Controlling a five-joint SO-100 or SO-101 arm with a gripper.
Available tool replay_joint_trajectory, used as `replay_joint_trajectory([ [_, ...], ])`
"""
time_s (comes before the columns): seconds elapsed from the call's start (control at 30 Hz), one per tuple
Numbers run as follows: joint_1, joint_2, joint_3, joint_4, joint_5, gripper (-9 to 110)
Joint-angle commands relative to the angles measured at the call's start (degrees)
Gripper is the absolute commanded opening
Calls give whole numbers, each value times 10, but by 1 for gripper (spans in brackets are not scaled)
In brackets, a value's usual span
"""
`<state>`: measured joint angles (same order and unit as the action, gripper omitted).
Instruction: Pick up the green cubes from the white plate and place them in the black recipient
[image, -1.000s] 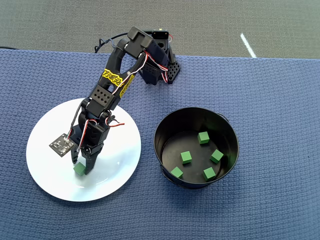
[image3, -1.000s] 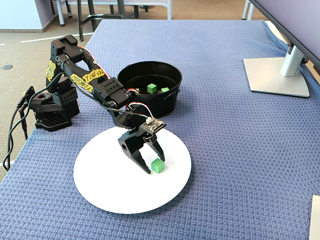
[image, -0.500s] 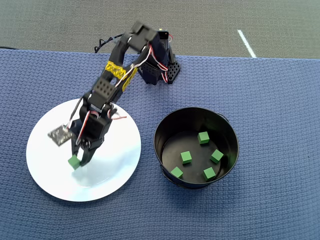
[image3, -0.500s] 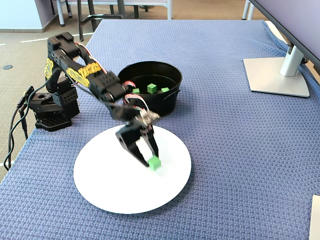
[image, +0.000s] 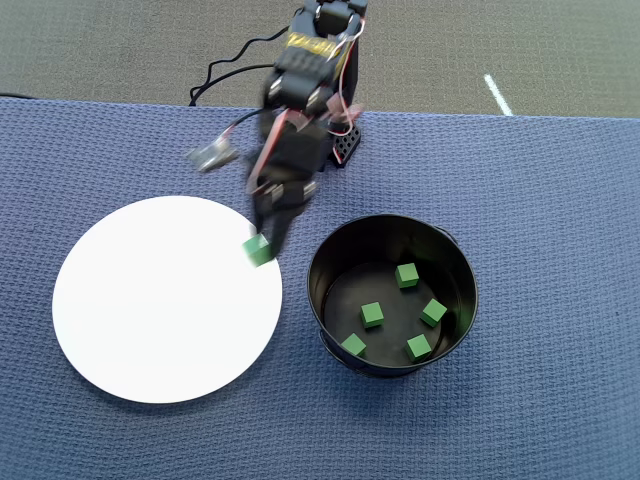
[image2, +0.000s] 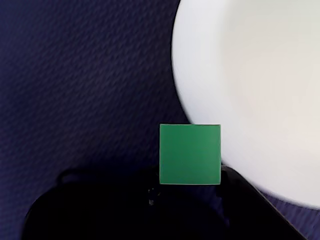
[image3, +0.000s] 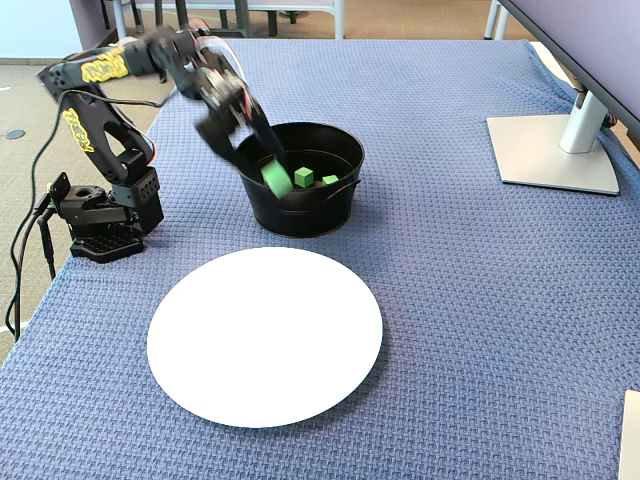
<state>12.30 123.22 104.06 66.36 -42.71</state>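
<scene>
Now the black robot pincer (image: 262, 243) is pinching one small green cube (image: 259, 250) and holds it up in the air, over the edge of the big round white plate (image: 150, 320) that is nearest the deep round black pot (image: 330, 255). In the wrist view the held cube (image2: 190, 154) fills the middle, squeezed between the two dark fingers, with the plate (image2: 260, 75) bare on the right and the blue woven cloth (image2: 75, 65) on the left. The plate has no cubes left on it. Five more green cubes (image: 406, 275) lie flat on the bottom of the pot, apart from each other. In the fixed view the arm looks blurry, and the held cube (image3: 276, 180) hangs just in front of the pot (image3: 330, 205). I think the cube is light and hard, with flat sides, so squeezing two opposite sides is the best way to hold it. It looks smooth, so it could slip if the squeeze is weak. Yellow stickers (image3: 98, 69) with black writing are on the arm, but the words are too small to read.
</scene>
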Motion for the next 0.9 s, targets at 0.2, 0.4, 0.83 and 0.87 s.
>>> replay_joint_trajectory([
  [0.2,-260,158,72,10,423,0],
  [0.4,-252,133,188,-104,487,0],
  [0.83,-255,99,214,-147,407,21],
  [0.87,-261,106,215,-142,399,30],
])
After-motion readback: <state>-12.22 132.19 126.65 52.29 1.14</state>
